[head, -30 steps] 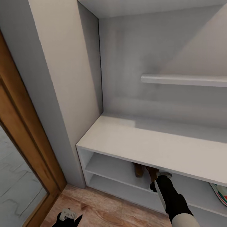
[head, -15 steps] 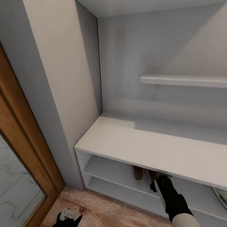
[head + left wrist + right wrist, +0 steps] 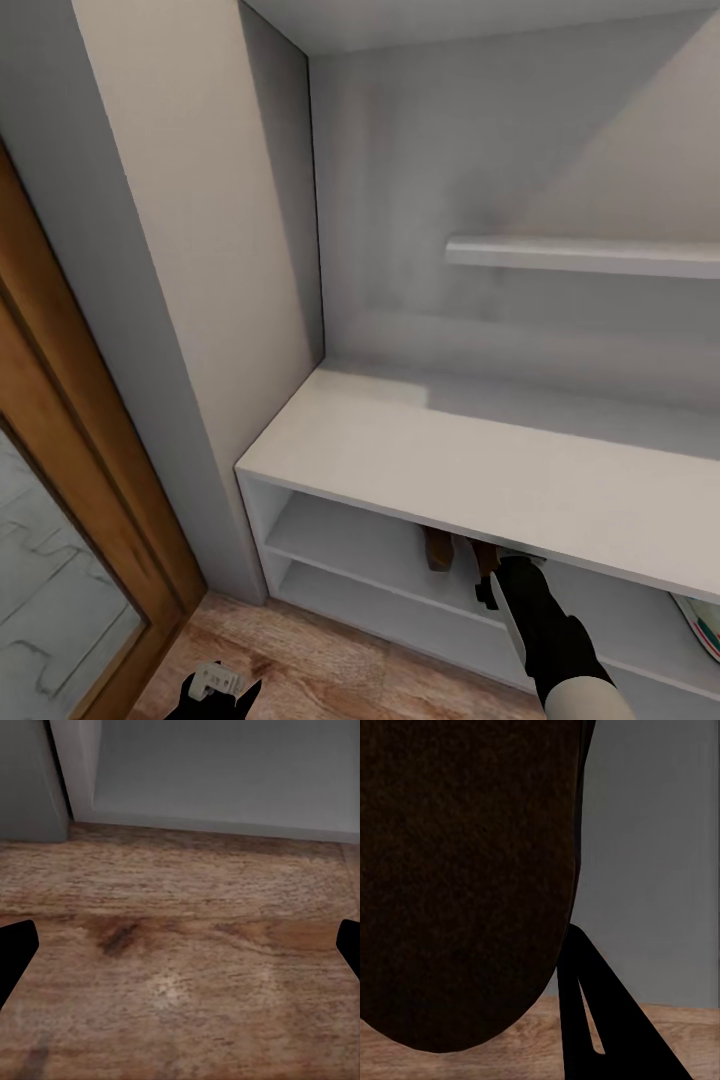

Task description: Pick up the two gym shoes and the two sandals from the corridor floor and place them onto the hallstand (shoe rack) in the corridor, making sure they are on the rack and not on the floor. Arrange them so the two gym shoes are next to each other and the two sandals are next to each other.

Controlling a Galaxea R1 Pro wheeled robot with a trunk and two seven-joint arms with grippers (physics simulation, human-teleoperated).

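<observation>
Two sandals (image 3: pixel 437 548) sit on the rack's (image 3: pixel 480 470) upper shelf; right hand (image 3: pixel 497 570) clamps one. One sneaker (image 3: pixel 703 620) shows. Left hand (image 3: pixel 180 952) spread apart.

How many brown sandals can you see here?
2. One sandal sits on the upper low shelf of the hallstand, under the bench top. The second sandal is right beside it, at the right gripper. Both are partly hidden.

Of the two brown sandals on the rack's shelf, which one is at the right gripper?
The right-hand sandal, the one touching the right gripper; the other sandal stands apart, further left on the hallstand shelf.
</observation>
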